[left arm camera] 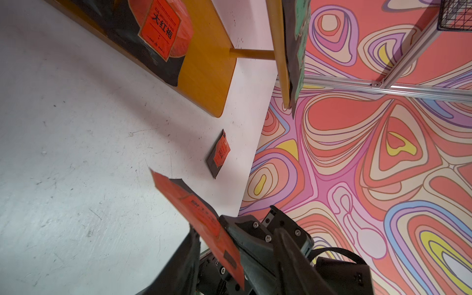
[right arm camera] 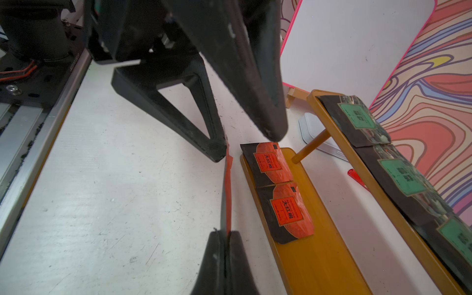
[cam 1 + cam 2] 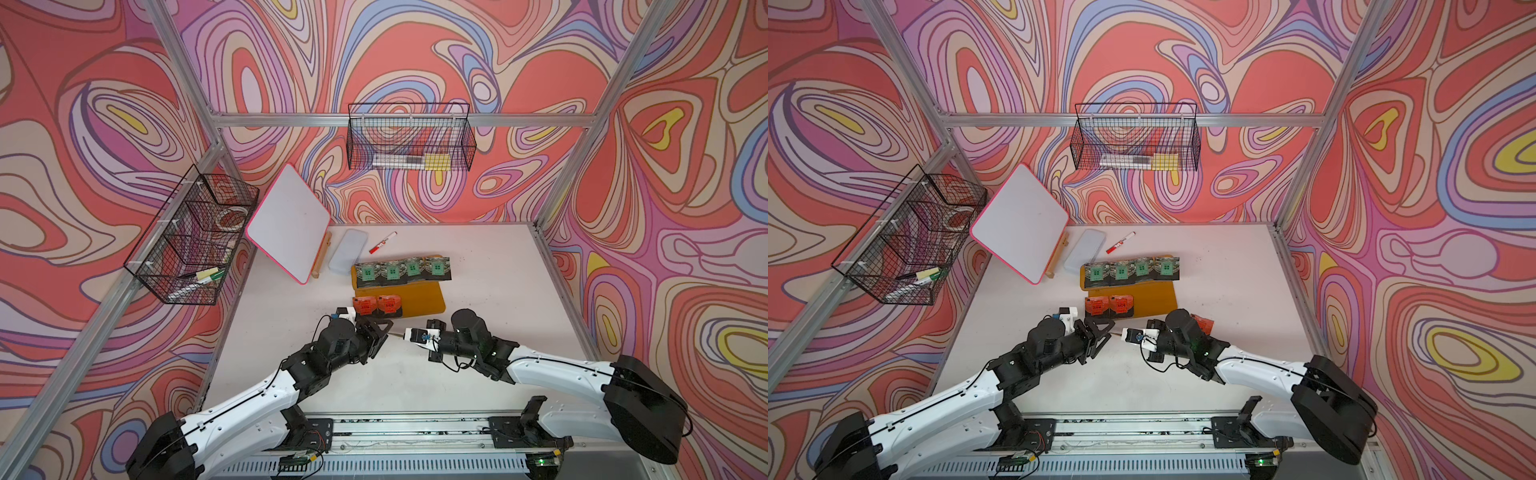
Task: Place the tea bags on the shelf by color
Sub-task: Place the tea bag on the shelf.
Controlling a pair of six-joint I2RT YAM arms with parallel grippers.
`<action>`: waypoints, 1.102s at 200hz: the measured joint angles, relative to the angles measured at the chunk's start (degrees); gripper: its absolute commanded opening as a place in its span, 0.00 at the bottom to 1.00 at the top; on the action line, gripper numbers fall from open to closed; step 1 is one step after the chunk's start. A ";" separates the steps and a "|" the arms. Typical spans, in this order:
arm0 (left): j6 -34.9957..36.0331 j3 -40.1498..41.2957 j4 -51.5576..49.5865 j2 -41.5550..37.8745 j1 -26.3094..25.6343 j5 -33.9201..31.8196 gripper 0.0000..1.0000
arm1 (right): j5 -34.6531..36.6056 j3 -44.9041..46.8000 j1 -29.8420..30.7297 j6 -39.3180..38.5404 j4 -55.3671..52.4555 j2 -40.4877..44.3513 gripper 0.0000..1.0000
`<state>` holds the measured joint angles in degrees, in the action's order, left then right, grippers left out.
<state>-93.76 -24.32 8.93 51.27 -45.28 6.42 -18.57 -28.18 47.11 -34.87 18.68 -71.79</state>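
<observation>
Tea bags nearly sorted. Nearest us, right gripper [image 2: 226, 233] is clamped on one orange bag [image 2: 228, 184], edge-on between both arms; left gripper [image 2: 251, 143] jaws stand apart around its far end, so we judge a handover. Another orange bag [image 1: 219, 153] lies on the table. Beyond, the shelf [image 3: 419, 301] has two orange bags [image 3: 376, 305] on its low step and four green bags [image 3: 401, 269] on top. Two orange left.

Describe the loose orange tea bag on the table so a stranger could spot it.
Find the yellow shelf mid-table; follow its lower step to the bare right end. Just beyond, on the white table, sits the only orange-red tea bag neither shelved nor held.
</observation>
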 measured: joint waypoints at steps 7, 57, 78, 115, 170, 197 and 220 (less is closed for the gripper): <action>-0.15 0.00 0.26 0.31 0.00 0.11 0.33 | 0.24 0.00 0.11 -0.07 0.00 0.02 0.00; -0.57 0.00 1.97 1.77 0.00 0.96 0.14 | 1.49 -0.20 0.61 -0.44 -0.09 0.04 0.00; -0.79 0.00 2.45 1.77 0.00 0.96 0.04 | 2.10 -0.50 0.61 -0.42 -0.22 0.04 0.02; -0.87 0.22 3.76 1.77 0.22 0.96 0.00 | 2.99 -0.94 0.63 0.28 -0.26 0.04 0.31; -0.33 1.44 4.85 1.55 0.33 1.84 0.00 | 5.29 -1.14 0.92 6.58 -0.83 0.63 0.75; 2.86 1.57 4.09 0.26 0.70 3.26 0.00 | 5.73 -1.92 0.94 13.90 -4.85 3.61 0.76; 8.66 1.55 2.38 -1.20 0.98 5.01 0.00 | 5.73 -2.82 0.94 21.38 -8.09 7.30 0.78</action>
<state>-85.10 -22.76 11.31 50.06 -44.29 11.42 -12.84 -31.00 48.05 -13.50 10.59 -64.49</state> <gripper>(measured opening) 0.057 0.772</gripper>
